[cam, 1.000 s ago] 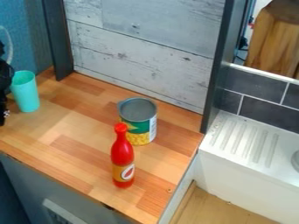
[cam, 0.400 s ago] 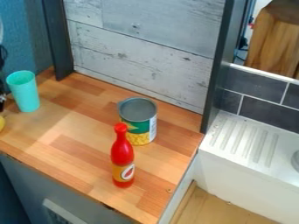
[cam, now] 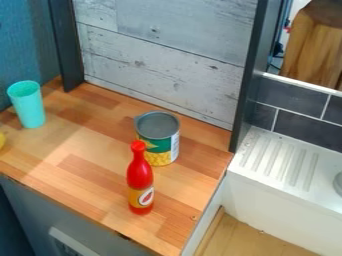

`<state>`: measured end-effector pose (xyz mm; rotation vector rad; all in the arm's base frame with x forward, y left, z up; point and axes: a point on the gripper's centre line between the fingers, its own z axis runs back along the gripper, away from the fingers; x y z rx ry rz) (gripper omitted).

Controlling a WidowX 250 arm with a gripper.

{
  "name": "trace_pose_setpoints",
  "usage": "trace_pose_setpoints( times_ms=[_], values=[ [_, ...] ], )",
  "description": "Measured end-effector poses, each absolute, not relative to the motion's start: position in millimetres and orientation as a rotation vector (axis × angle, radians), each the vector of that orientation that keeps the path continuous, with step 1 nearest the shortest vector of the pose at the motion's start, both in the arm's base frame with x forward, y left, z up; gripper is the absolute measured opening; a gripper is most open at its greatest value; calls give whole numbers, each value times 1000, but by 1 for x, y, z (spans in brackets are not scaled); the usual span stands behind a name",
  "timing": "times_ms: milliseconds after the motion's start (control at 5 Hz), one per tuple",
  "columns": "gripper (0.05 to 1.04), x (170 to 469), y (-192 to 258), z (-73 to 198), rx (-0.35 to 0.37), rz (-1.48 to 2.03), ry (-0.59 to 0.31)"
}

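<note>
A red bottle (cam: 140, 181) with an orange label stands upright near the front right of the wooden counter (cam: 87, 145). Just behind it, slightly to its right, is an upright can (cam: 159, 140) with a green and yellow label and a grey top. A turquoise cup (cam: 28, 105) stands upright at the back left. Part of a yellow object (cam: 2, 140) is at the left edge of the view, on the counter.
A whitish plank wall (cam: 160, 55) closes off the counter's back, between dark upright posts. To the right, a white ridged sink drainboard (cam: 277, 160) sits below dark tiles. The counter's front edge runs down toward the lower right.
The black arm and gripper at the left edge have moved out of view to the left. The yellow object, absent at first, now shows there. The bottle, can and cup have stayed put.
</note>
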<state>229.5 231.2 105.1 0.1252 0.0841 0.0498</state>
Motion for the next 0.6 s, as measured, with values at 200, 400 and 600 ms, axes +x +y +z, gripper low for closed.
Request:
trace_pose_setpoints(
  times_ms=[200,400,600],
  values=[
    [1001,264,207,116,131,-36,32],
    [1001,285,198,105,128,-47,32],
    [1001,295,191,99,147,-36,78]
  ],
)
